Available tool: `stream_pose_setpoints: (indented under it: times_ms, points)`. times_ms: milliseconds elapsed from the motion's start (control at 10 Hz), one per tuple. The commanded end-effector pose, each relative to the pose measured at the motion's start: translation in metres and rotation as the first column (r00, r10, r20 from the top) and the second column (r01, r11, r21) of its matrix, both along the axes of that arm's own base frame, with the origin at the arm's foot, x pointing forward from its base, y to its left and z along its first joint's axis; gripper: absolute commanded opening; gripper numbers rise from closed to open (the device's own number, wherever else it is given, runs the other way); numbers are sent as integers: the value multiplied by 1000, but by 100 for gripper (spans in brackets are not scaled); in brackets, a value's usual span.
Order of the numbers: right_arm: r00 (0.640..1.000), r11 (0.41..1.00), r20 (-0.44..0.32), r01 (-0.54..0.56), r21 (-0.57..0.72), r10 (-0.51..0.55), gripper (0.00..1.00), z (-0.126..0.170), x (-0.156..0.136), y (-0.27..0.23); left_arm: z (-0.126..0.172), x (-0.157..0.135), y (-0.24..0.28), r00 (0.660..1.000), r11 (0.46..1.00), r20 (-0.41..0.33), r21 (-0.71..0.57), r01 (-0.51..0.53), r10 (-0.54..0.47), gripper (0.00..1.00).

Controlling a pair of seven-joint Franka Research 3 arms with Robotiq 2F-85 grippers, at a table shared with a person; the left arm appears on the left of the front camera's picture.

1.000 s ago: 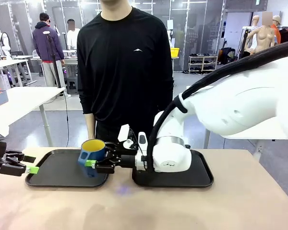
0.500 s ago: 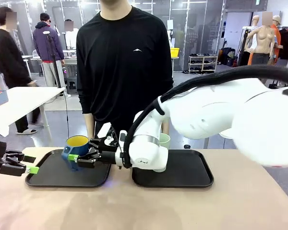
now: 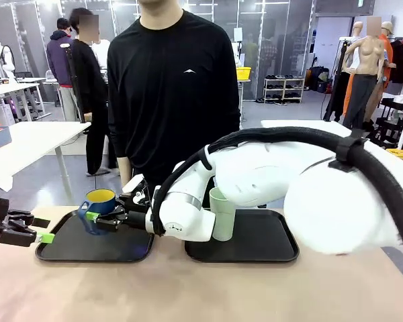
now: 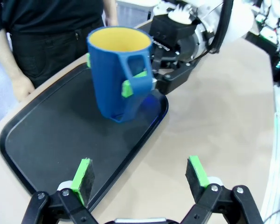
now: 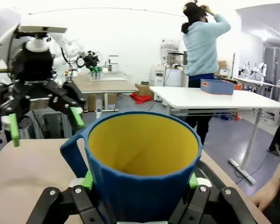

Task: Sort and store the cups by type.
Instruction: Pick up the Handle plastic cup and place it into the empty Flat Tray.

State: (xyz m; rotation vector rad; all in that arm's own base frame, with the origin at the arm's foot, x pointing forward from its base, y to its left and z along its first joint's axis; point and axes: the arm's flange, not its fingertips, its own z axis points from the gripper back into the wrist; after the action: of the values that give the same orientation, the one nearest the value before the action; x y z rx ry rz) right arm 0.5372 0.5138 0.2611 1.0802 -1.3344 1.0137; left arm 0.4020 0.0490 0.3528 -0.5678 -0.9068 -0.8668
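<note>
- The dark blue mug (image 3: 99,203), yellow inside, was held in the clenched right pincer (image 3: 102,220), its green pads pressed against opposite sides of the mug wall
- The mug was carried tilted above the left black tray (image 3: 67,245), over that tray's right half, with its handle turned toward the left arm, as seen in the left wrist view (image 4: 121,70)
- In the right wrist view the mug (image 5: 142,163) was seen from above its open mouth, seated between the two fingers (image 5: 87,179)
- The left pincer (image 3: 27,231) was held released with nothing between its pads, at the left end of the left tray, well above the surface (image 3: 201,288)
- The pale mint-green tumbler (image 3: 221,213) was standing upright on the right black tray (image 3: 262,251), partly hidden behind the right arm
- A person in black was standing at the far edge, one hand (image 5: 270,198) hanging near the tray
</note>
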Motion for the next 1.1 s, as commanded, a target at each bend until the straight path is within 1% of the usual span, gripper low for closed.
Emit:
stream_pose_setpoints:
  times_ms: [0,300,400,700,1000]
  points:
    - [998,998,13,62,-31,-62,78,-7,12,16,-3,1,-1,1000,1000,31,-4,-1,1,100]
    - [996,995,21,89,-55,-88,78,-24,21,28,-3,1,-1,1000,1000,31,-4,-1,1,100]
    - [995,995,28,93,-44,-92,78,-31,23,32,-3,1,-1,1000,1000,31,-4,-1,1,100]
    - [994,992,32,110,-54,-108,78,-42,31,33,-3,1,-1,1000,1000,31,-4,-1,1,100]
    - [995,992,0,102,-77,-102,78,-51,33,31,-3,1,-1,1000,1000,31,-4,-1,1,100]
